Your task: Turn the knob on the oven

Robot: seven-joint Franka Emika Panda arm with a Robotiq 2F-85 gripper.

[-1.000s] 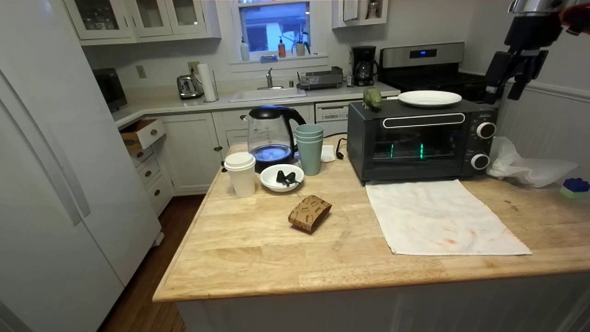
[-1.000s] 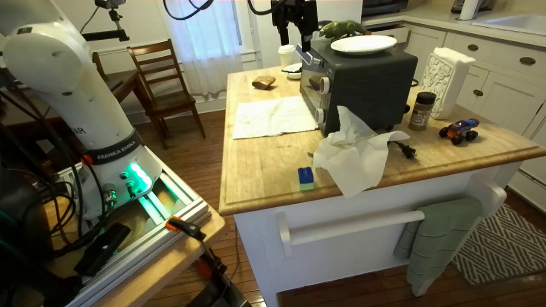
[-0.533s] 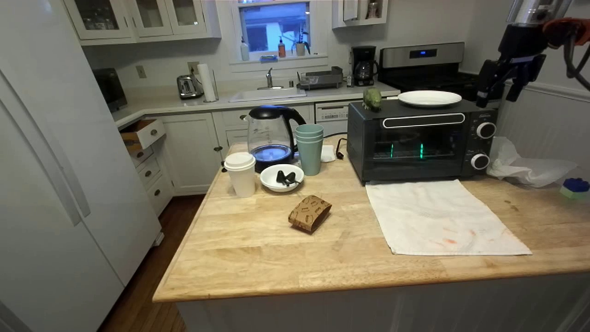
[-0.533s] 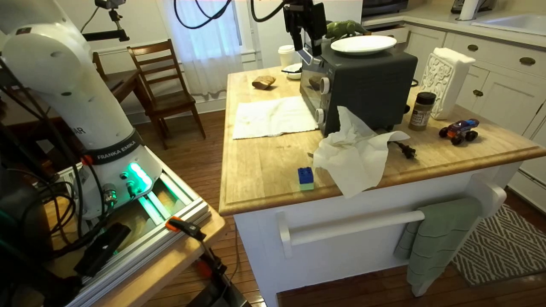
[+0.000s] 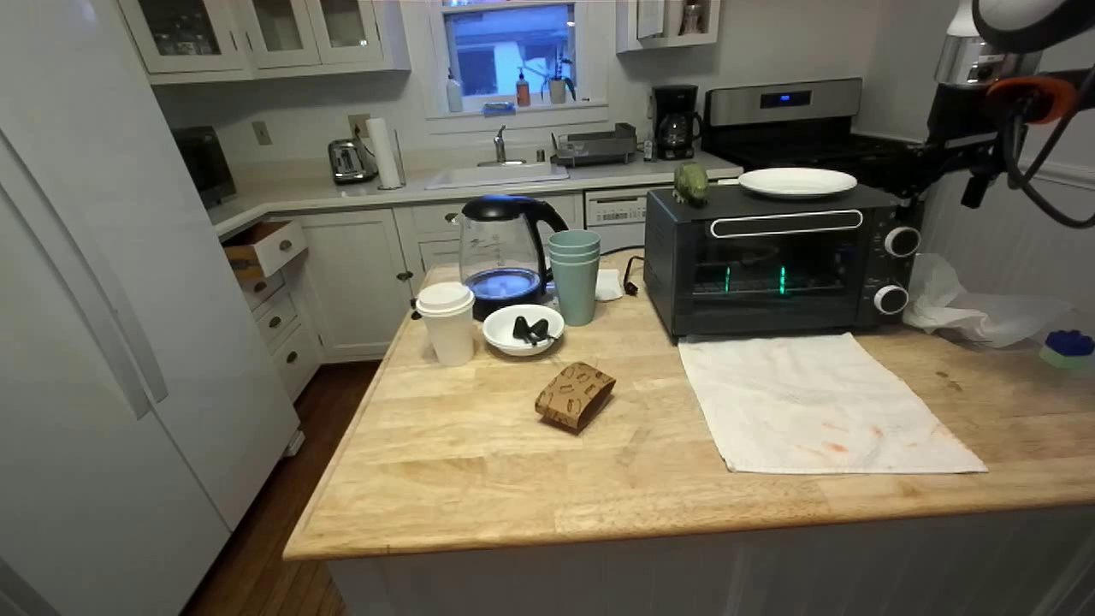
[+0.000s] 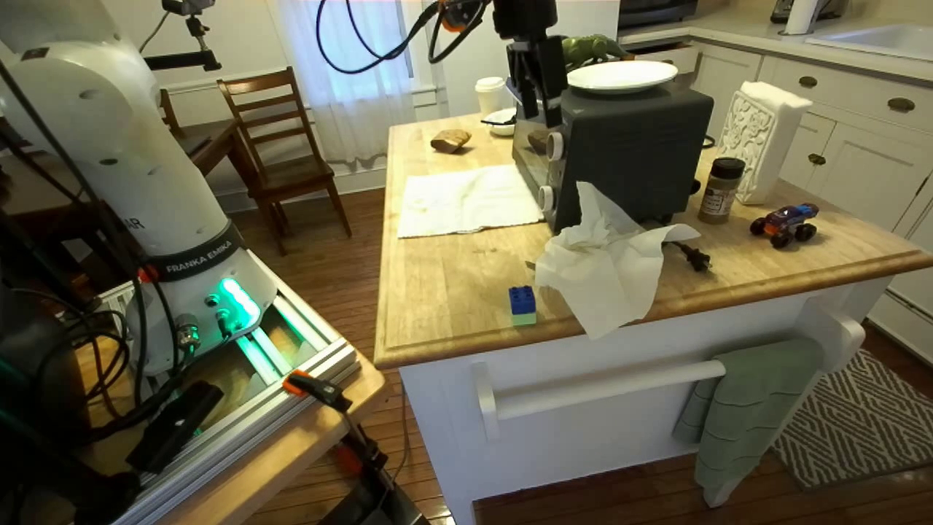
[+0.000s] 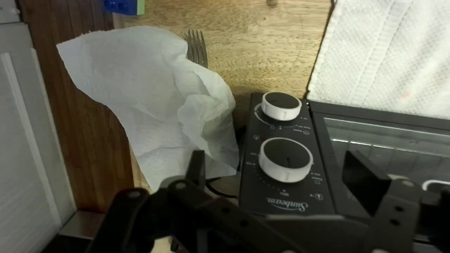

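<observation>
Spread apart, the fingers (image 7: pixel 365 182) could bump the door (image 7: pixel 404 147) of the oven (image 6: pixel 623 153) and miss the upper knob (image 7: pixel 286 160) if lowered off-centre.

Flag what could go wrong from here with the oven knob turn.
Wrong knob: the open hand frames the upper knob, but the lower knob sits close and could get bumped.
Door contact: one finger overlaps the glass door in the wrist view, so it might scrape it.
The white plate on the oven may get knocked if the hand drifts.
</observation>
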